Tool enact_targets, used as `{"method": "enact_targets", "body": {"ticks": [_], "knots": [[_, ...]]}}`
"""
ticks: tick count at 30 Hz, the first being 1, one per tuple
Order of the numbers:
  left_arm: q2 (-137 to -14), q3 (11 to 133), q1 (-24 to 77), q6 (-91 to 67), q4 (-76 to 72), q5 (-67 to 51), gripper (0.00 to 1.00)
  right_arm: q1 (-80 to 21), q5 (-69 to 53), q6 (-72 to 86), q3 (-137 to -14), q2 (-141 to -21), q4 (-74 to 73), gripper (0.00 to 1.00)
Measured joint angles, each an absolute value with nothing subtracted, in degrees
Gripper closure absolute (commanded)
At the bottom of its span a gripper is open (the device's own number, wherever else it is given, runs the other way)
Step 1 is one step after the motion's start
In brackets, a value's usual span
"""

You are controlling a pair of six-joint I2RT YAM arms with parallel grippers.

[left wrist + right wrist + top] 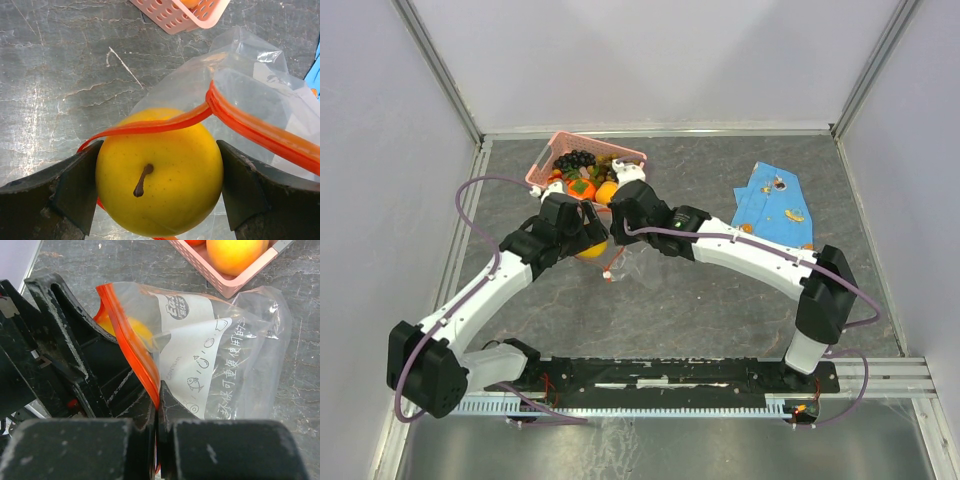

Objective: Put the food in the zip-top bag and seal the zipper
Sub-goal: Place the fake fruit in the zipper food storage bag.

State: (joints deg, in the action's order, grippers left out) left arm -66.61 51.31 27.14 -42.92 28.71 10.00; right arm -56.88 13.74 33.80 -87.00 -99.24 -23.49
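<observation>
from above, the left pincer (588, 238) and right pincer (616, 232) meet near the middle of the grey table (700, 300), just in front of the pink basket (552, 152) of fruit; a yellow fruit (592, 250) shows under the left one; the clear zip-top bag (625, 262) lies just beside it; a blue cloth (772, 200) sits well apart to the right; left wrist: the pincer stands wide, both fingers (75, 190) against the yellow fruit's sides, gripping it at the bag's mouth, the red zipper (260, 132) curving over its top; right wrist: the pincer is closed tight, pinching the zipper strip at the bag's rim and holding that edge up; the yellow fruit shows through the plastic; an orange fruit (235, 254) rests in the basket
</observation>
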Motion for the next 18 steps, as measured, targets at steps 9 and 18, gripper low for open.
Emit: {"method": "enact_targets", "body": {"ticks": [9,18], "knots": [[-66.4,53.1,27.1,-42.4,31.6,10.8,0.0,-56.7,13.4,34.5,-86.6,-99.0,-23.1,0.92],[-61.9,57.5,27.1,-41.5,35.9,11.5,0.0,-55.6,13.3,34.7,-85.7,-97.9,-23.1,0.91]]}}
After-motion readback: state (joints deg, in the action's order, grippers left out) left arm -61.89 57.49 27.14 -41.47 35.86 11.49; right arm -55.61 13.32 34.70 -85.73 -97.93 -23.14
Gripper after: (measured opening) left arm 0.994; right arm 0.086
